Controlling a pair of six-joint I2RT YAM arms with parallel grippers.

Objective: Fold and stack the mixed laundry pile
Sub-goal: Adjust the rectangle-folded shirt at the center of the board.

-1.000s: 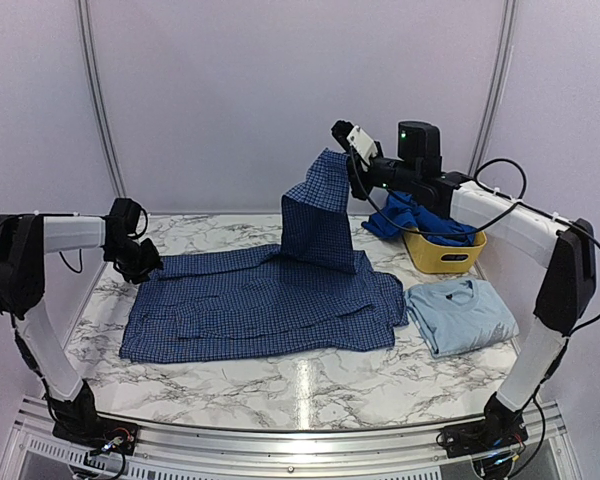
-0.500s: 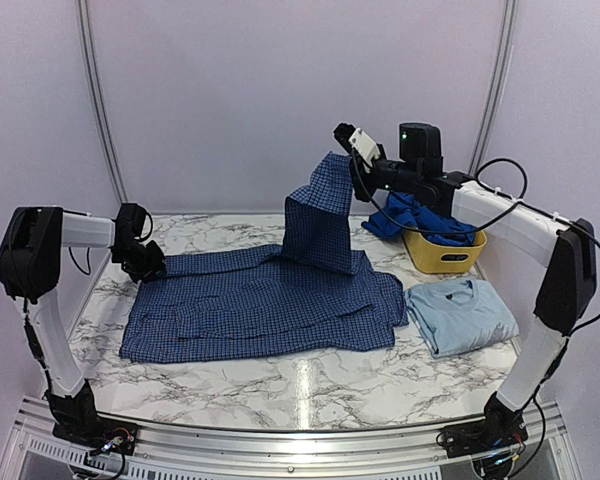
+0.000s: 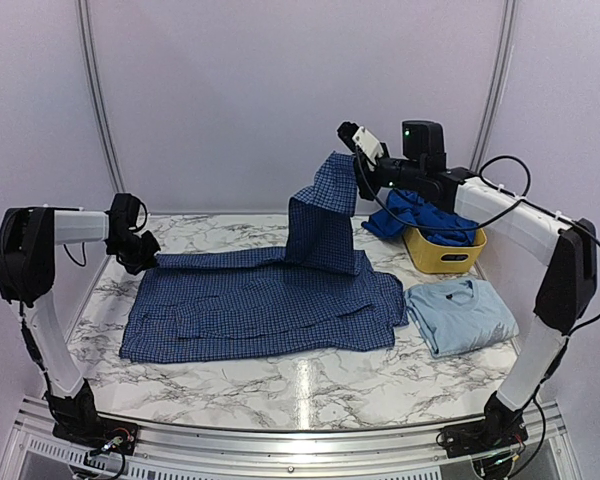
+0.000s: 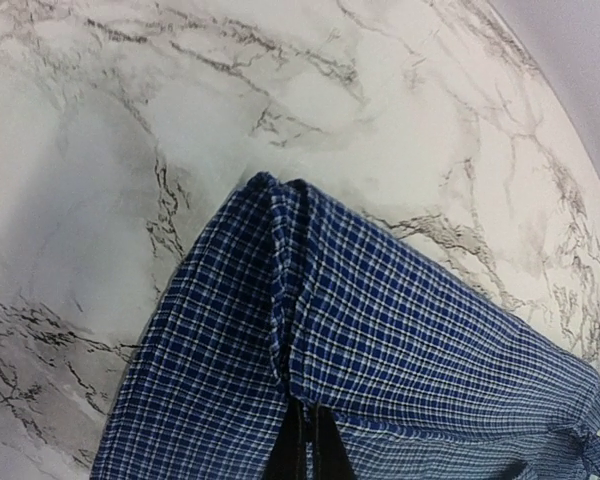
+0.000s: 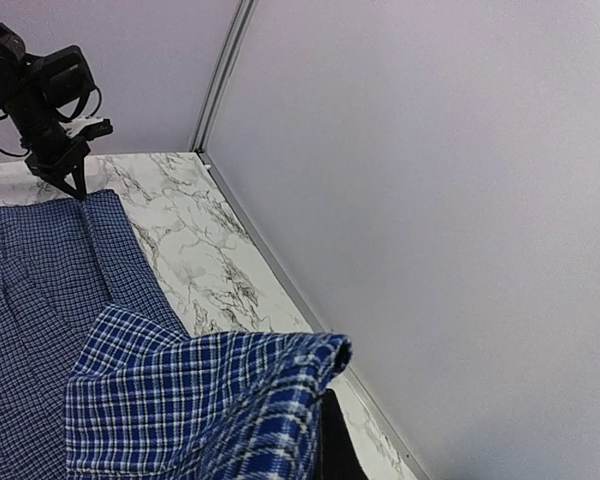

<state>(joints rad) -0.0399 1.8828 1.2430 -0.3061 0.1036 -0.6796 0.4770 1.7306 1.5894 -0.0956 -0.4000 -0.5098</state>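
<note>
The navy-and-white check shirt [image 3: 260, 300] lies spread across the marble table. My left gripper [image 3: 145, 256] is shut on its far left corner [image 4: 280, 260], low over the table. My right gripper [image 3: 352, 172] is shut on the shirt's far right corner [image 5: 280, 400] and holds it high, so a flap hangs down. A folded pale sky-blue T-shirt [image 3: 458, 314] lies at the right. A royal-blue piece [image 3: 410, 215] hangs out of the yellow basket [image 3: 445, 252].
The yellow basket stands at the back right, just under my right arm. The back wall and its rail [image 5: 280, 290] run close behind the lifted corner. Bare marble [image 3: 300, 385] shows along the front of the table.
My left gripper has closed on the shirt's left corner. My right gripper has moved slightly right with its corner.
</note>
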